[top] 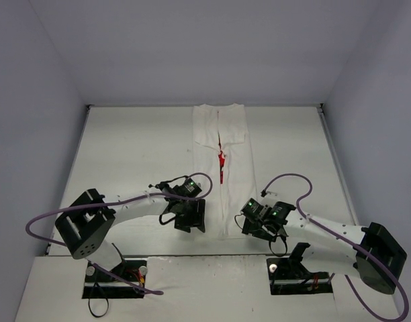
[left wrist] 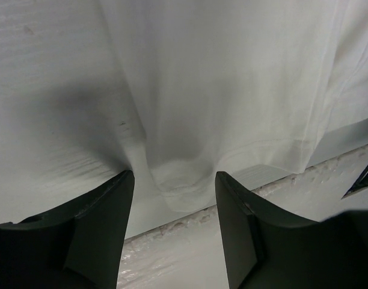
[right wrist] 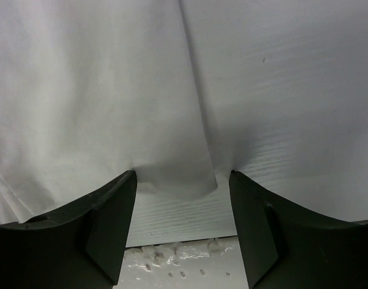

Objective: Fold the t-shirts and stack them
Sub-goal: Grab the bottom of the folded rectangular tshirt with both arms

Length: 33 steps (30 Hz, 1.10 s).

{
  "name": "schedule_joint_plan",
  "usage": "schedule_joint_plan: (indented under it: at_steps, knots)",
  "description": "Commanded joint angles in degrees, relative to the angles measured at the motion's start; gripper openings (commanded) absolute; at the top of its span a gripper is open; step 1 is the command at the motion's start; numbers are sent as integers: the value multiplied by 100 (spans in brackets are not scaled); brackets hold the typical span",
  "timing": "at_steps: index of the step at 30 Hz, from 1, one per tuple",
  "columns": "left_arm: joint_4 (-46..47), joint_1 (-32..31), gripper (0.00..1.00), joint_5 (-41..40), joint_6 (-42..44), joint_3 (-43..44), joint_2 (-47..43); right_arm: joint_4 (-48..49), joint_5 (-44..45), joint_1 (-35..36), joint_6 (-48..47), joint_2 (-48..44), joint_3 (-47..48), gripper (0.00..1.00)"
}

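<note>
White t-shirt (top: pixel 232 127), folded into a long narrow strip with its red graphic (top: pixel 221 161) showing along the middle fold, lies flat on the table (top: pixel 138 147), reaching from the far edge to the near one. Left end effector (left wrist: pixel 175 177) and right end effector (right wrist: pixel 183 177) stand unclenched, each straddling a near hem corner.

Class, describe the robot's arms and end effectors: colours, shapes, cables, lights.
The left arm and right arm have white links and black joint housings. A purple cable loops along each. Small green lights glow at the wrists. The left end effector and right end effector are black, each with two thick, wedge-shaped fingers.
</note>
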Motion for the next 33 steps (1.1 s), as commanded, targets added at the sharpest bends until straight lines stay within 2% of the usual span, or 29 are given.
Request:
schedule_joint_plan:
  at_steps: [1,8,13,17,20,23,26,30,33]
  knots:
    - [-43,-57,50,90,-194,-170,-110,-326,356,64,279,133,269,60]
    - [-47,-170,45,56,-125,-186,133,-304,540,59,100,280,370,58]
    - [-49,-190,38,-15,-93,-180,166,-151,436,36,-43,343,306,55]
    - [-58,-199,23,-23,-85,-223,120,101,209,-24,-109,349,147,53]
    - [-67,-204,17,-63,-89,-281,98,215,105,-75,-242,358,97,52]
    - [-79,-198,1,-64,-93,-287,80,285,5,-141,-343,377,82,49]
    - [-167,-190,0,-155,-68,-287,5,367,-107,-166,-400,384,40,37]
    - [-409,-123,0,-327,16,-220,-167,368,-203,-156,-450,284,63,2]
    - [-619,-91,0,-417,138,-88,-294,341,-246,-153,-499,181,206,0]
